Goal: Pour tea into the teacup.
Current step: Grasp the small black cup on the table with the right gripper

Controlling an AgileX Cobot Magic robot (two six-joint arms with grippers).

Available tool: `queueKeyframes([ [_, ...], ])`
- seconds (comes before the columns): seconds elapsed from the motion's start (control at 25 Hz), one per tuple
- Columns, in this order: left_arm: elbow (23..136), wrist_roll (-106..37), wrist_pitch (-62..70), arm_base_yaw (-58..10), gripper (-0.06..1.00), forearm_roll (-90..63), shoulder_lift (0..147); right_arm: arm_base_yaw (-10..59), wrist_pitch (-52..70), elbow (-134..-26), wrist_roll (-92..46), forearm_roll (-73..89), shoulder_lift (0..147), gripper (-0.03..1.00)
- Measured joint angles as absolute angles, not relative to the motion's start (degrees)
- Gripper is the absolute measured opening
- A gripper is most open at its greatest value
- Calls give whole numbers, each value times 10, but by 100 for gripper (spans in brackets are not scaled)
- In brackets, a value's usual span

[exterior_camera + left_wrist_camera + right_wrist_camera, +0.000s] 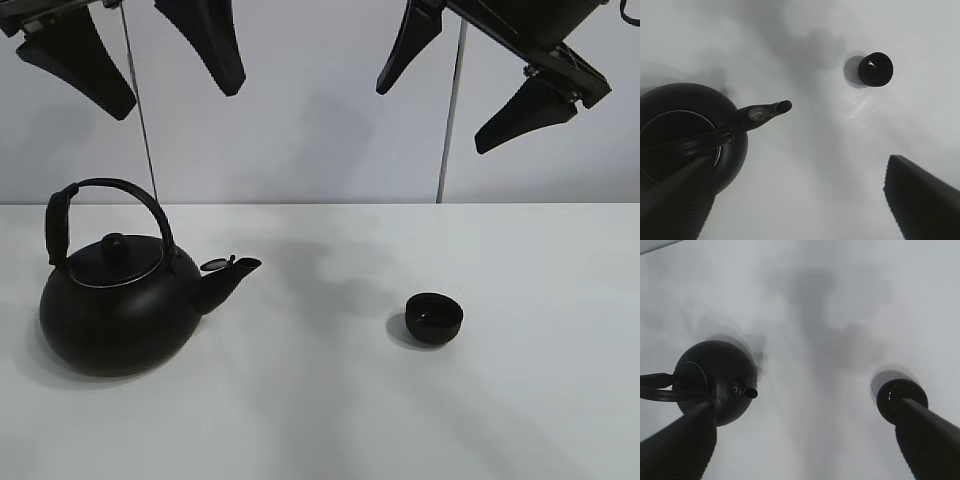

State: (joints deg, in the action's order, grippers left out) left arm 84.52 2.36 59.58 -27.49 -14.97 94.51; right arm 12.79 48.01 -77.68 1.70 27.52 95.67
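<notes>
— White desk [320,430], plain pale wall behind. Where's the small round glossy black handleless teacup [434,318]?
— Off the spout side of the big round black, seemingly metal kettle [115,310], well apart and upright; the spout aims roughly toward it.
— Which arm goes?
— Probably the right. Over the kettle's arched handle, which runs in line with the spout, the left fingers [80,65] hang spread and empty. The right fingers [408,50], also spread and empty, hang high on the teacup's side.

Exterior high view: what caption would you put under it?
Both open, left pincer and right pincer hang above a white table; kettle at left, spout toward the teacup at right.
</notes>
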Motion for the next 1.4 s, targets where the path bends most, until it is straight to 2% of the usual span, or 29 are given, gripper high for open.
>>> queueKeyframes([
  [0.32,845,24,596,-275,66,-150,945,128,472,-777,0,275,957,67],
  [0.44,845,24,596,-275,66,-150,945,132,493,-777,-74,264,957,67],
  [0.6,845,24,596,-275,66,-150,945,169,535,-777,-143,173,960,67],
  [0.76,845,24,596,-275,66,-150,945,216,546,-777,-107,51,990,67],
  [0.92,845,24,596,-275,66,-150,945,229,558,-777,-64,-17,1035,67],
  [1.4,845,24,595,-275,66,-150,945,229,515,-777,-79,-25,1107,66],
])
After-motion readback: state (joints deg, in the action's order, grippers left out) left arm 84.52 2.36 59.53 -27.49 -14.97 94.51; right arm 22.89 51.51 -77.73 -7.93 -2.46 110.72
